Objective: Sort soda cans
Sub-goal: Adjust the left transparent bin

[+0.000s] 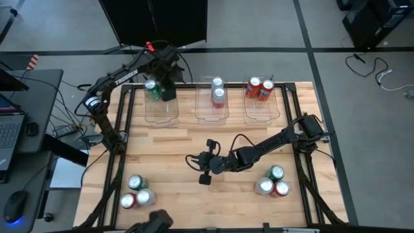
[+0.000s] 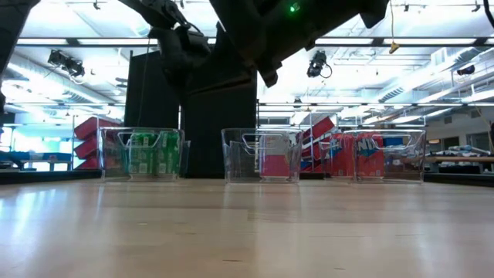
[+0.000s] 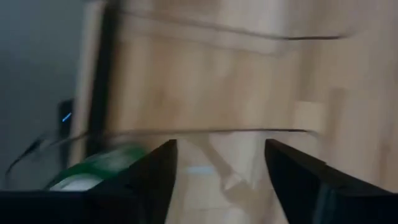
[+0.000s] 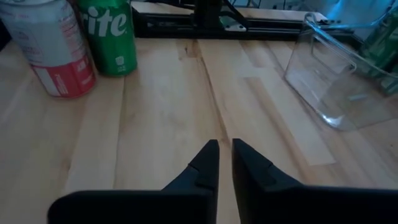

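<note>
We see the left gripper (image 1: 167, 83) above the far-left bin (image 1: 161, 111), fingers apart, beside a green can (image 1: 152, 88). The right gripper (image 4: 224, 163), nearly closed and empty, hovers over open mid-table. Remaining cans (image 1: 272, 182) cluster at both near corners; one reads "rite" (image 4: 111, 34).

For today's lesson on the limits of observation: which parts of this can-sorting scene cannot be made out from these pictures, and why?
- High view: the left gripper covers part of the left bin, so its green can count is uncertain.
- Low view: bin walls blur the cans; the table's near clusters are out of frame.
- Left wrist view: motion blur leaves one green can half cut off.
- Right wrist view: the silver-white can is cropped.
</note>
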{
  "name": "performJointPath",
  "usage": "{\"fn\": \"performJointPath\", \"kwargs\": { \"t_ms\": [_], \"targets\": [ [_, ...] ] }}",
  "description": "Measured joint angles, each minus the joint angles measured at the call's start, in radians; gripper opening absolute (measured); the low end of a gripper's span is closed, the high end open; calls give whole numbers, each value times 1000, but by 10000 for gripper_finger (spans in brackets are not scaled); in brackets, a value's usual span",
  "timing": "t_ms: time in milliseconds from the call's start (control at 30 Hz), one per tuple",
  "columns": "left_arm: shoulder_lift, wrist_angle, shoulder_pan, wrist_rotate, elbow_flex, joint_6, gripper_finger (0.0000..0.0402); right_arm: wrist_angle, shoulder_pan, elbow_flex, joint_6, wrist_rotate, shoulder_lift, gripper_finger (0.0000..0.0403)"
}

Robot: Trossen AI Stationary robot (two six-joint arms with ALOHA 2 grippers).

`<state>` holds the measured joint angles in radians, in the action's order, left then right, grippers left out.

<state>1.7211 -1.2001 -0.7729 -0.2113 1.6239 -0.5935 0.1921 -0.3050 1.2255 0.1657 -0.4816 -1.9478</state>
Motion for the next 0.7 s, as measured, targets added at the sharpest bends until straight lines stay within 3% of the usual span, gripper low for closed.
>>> {"fn": "performJointPath", "kwargs": {
  "t_ms": [200, 433, 567, 700],
  "targets": [
    [-15, 26, 101, -24, -126, -30, 147, -1, 3, 0, -12, 0, 1, 16],
    [-13, 256, 208, -24, -311, -132, 48, -5, 3, 0, -12, 0, 1, 1],
    [-13, 333, 227, -54, -359, -136, 11, -7, 3, 0, -11, 0, 1, 2],
    [-13, 346, 230, -66, -381, -135, 6, -7, 3, 0, -12, 0, 1, 0]
  ]
}}
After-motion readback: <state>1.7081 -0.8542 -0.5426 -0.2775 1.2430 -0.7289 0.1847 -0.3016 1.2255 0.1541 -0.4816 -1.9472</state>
